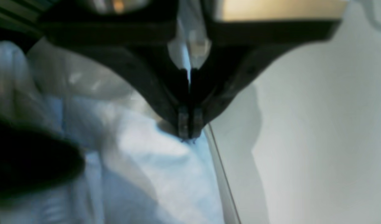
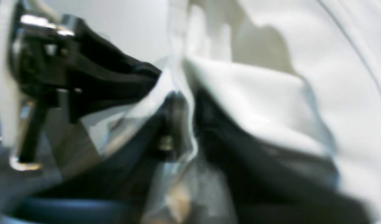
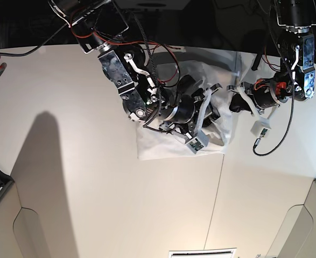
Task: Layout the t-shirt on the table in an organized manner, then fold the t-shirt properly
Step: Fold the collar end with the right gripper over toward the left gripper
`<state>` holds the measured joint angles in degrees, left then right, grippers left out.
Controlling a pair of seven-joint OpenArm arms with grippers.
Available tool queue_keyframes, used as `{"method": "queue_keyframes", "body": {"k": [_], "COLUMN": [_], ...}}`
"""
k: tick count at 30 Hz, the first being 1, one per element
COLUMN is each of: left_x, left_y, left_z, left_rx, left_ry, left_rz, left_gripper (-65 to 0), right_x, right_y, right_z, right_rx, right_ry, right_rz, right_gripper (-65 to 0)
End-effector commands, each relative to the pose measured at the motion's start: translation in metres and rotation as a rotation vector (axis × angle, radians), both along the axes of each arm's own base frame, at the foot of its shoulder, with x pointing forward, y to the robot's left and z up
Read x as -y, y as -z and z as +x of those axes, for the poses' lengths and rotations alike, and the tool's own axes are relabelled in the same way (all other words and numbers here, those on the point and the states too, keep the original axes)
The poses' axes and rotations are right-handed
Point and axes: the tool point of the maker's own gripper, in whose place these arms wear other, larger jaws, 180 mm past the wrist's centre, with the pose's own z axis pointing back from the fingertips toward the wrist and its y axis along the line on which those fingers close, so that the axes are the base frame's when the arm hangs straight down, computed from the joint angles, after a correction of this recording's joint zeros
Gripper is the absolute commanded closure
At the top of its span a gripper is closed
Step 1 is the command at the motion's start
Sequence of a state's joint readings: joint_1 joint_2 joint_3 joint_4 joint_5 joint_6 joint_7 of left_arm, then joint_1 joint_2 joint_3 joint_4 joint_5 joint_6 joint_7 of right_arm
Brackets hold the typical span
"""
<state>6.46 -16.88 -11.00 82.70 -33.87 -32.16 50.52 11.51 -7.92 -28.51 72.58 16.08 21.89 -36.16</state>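
Laying out the t-shirt [image 3: 222,70] on the counter [image 3: 93,188]: left pincer [image 1: 189,132] pinching its edge; right pincer [image 3: 211,107] over it, state unclear. Next: spreading flat.

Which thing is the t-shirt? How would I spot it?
Find the big white table, then look to its far side where the two black robot arms meet. The t-shirt is the wrinkly white cloth lying bunched under them. It is the only soft, creased thing there; the table is flat and smooth.
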Motion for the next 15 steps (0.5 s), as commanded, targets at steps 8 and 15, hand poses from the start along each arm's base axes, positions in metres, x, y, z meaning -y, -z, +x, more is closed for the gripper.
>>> {"method": "queue_keyframes", "body": {"k": [8,15], "left_x": [0.0,0.001], "left_y": [-0.014,-0.014], "left_z": [0.014,0.014], "left_rx": [0.057,0.058], "left_ry": [-0.011,-0.012], "left_rz": [-0.029,-0.032], "left_gripper": [0.0,0.0], "right_x": [-0.023,-0.021], "right_y": [-0.063,-0.119], "right_z": [0.022,0.031], "right_rx": [0.107,0.257], "right_ry": [-0.054,-0.089], "right_rz": [0.164,0.161], "right_gripper": [-27.4,-27.4]}}
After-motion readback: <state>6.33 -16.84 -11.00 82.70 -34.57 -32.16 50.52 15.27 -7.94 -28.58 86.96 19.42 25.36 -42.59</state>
